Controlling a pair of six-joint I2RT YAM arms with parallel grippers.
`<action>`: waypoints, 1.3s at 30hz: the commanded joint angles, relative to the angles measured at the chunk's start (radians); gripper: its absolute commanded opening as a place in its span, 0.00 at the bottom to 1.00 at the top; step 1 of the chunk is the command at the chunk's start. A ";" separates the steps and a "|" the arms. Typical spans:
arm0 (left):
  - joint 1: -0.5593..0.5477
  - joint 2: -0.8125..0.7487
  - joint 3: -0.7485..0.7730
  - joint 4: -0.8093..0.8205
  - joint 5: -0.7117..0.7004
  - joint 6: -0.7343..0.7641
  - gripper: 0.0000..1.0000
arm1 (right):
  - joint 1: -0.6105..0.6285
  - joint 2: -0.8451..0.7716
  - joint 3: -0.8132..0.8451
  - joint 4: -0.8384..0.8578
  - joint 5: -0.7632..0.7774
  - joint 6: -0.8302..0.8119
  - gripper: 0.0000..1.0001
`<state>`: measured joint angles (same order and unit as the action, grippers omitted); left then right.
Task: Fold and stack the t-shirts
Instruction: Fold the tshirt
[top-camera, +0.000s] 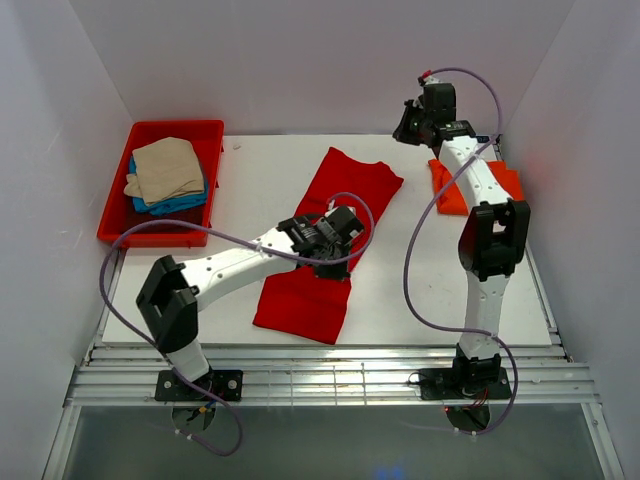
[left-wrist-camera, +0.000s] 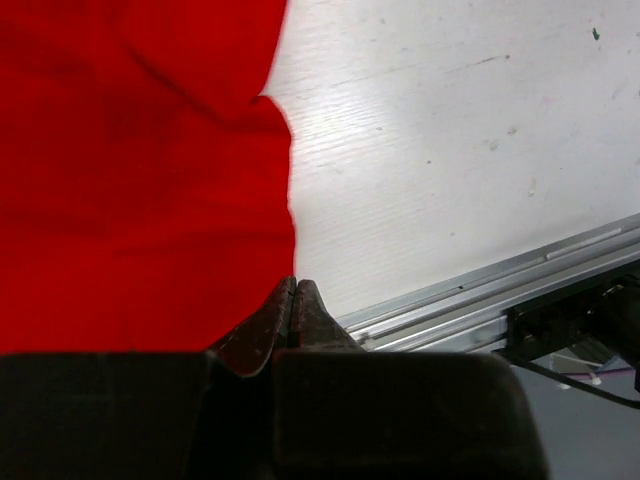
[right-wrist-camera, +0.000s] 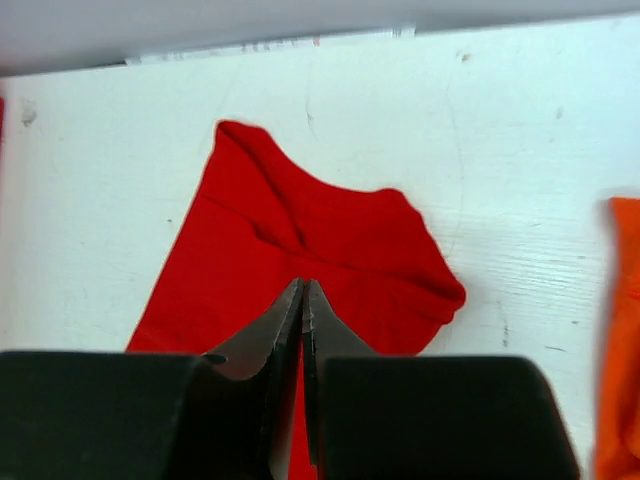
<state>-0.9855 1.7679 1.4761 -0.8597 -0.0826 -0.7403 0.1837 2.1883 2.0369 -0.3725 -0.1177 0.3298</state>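
A bright red t-shirt (top-camera: 300, 300) (left-wrist-camera: 140, 180) (right-wrist-camera: 300, 230) lies as a long strip down the middle of the table. My left gripper (top-camera: 338, 258) (left-wrist-camera: 293, 287) hovers low at the strip's right edge; it is shut, and no cloth shows between its fingers. The right gripper (top-camera: 408, 128) (right-wrist-camera: 303, 285) is raised high near the back wall, also shut and empty, looking down on the shirt's upper end. An orange-red t-shirt (top-camera: 450, 195) (right-wrist-camera: 620, 330) lies folded at the right, partly hidden under the right arm.
A red plastic tray (top-camera: 160, 235) stands at the back left, holding a beige t-shirt (top-camera: 165, 168) on top of a blue one (top-camera: 185, 203). White walls close in the table on three sides. A metal rail (left-wrist-camera: 500, 280) runs along the near edge.
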 joint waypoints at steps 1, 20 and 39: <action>-0.001 -0.113 -0.100 -0.035 -0.177 -0.013 0.00 | 0.031 -0.062 0.029 -0.149 0.105 -0.077 0.08; -0.002 -0.055 -0.343 -0.002 -0.051 0.021 0.00 | 0.183 0.142 -0.001 -0.330 0.272 -0.114 0.08; -0.002 0.068 -0.447 0.088 0.101 0.096 0.00 | 0.184 0.284 -0.006 -0.371 0.340 -0.095 0.08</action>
<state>-0.9787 1.7687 1.0985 -0.8299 -0.0441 -0.6590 0.3752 2.3779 2.0258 -0.7101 0.1898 0.2287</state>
